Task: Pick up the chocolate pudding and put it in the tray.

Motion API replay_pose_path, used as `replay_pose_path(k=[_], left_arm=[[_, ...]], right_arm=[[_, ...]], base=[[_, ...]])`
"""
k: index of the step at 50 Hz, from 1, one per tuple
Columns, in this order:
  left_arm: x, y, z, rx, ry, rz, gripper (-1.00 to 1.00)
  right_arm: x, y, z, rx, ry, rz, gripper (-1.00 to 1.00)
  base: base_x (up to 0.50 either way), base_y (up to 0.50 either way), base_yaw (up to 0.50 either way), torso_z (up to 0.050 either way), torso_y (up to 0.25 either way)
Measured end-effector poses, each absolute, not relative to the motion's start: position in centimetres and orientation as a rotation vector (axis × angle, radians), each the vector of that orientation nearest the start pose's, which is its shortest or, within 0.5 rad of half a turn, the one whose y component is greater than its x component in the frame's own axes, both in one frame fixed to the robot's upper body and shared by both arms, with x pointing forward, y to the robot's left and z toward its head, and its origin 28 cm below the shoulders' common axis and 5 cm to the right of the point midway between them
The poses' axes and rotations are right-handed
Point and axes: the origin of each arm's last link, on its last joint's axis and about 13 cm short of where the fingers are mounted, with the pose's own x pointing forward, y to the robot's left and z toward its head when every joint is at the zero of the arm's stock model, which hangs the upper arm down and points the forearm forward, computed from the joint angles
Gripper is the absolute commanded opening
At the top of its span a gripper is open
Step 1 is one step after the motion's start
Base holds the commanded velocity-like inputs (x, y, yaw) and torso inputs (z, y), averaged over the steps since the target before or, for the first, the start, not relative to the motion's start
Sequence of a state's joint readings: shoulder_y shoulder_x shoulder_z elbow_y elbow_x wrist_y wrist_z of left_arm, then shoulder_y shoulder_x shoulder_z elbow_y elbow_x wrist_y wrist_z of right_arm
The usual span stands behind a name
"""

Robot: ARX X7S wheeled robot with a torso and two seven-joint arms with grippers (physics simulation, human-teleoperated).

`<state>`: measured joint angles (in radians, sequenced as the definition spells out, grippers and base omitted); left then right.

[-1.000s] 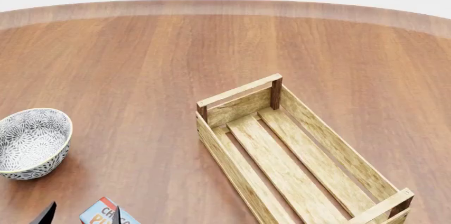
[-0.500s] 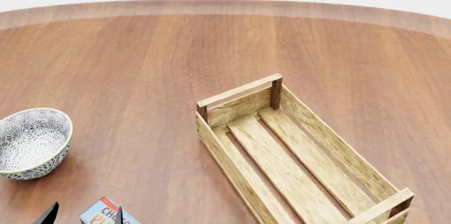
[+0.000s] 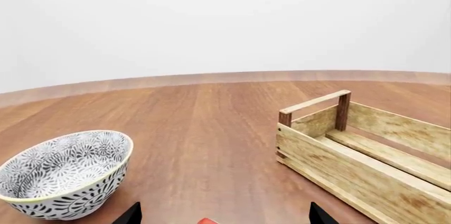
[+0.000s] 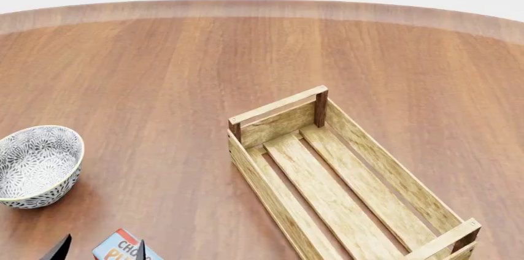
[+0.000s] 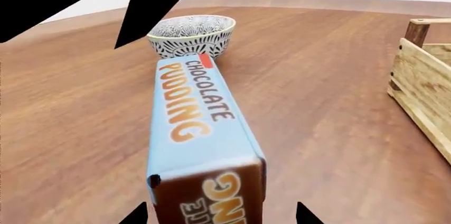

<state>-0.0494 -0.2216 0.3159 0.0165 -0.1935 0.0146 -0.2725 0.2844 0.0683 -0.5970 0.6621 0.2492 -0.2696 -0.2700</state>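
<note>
The chocolate pudding (image 5: 200,129) is a carton with a light blue lettered edge, lying on the wooden table; only a corner of it shows at the bottom of the head view (image 4: 119,246). My right gripper (image 5: 219,214) is open, its fingertips standing either side of the carton's near end with gaps. My left gripper (image 3: 224,216) is open above the carton's far end, where a bit of red trim (image 3: 206,221) shows; its dark fingertips show in the head view (image 4: 100,250). The tray (image 4: 270,110) is a light-wood slatted crate to the right, with nothing in it.
A grey-white patterned bowl (image 4: 37,165) stands left of the tray and just beyond the carton's far end (image 5: 191,35). The round table's far edge (image 4: 262,3) curves across the back. The tray's near wall (image 3: 331,152) faces the left gripper.
The left gripper's fingertips have shifted slightly right and down in the head view. The carton, bowl and tray have not moved.
</note>
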Motion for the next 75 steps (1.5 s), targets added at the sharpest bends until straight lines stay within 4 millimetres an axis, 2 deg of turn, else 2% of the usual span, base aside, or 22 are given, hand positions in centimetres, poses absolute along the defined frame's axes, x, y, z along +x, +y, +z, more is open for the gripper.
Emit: replay_pose_path(k=[43, 44, 61, 75], left_arm=[[21.3, 19.4, 2.0, 0.026, -0.019, -0.047, 1.00], [21.3, 19.4, 2.0, 0.026, -0.019, -0.047, 1.00], [21.3, 19.3, 2.1, 0.027, -0.020, -0.048, 1.00], [21.3, 19.5, 2.3, 0.028, -0.022, -0.043, 1.00]], right_arm=[[24.0, -2.5, -5.1, -0.010, 0.189, 0.746, 1.00], [24.0, -2.5, -5.1, -0.010, 0.189, 0.747, -1.00], [23.9, -2.8, -5.1, 0.014, 0.193, 0.736, -1.00], [24.4, -4.1, -4.6, 0.033, 0.193, 0.679, -1.00]], base=[[0.00, 0.00, 0.00, 0.000, 0.000], [0.00, 0.00, 0.00, 0.000, 0.000], [0.00, 0.00, 0.00, 0.000, 0.000], [0.00, 0.00, 0.00, 0.000, 0.001]])
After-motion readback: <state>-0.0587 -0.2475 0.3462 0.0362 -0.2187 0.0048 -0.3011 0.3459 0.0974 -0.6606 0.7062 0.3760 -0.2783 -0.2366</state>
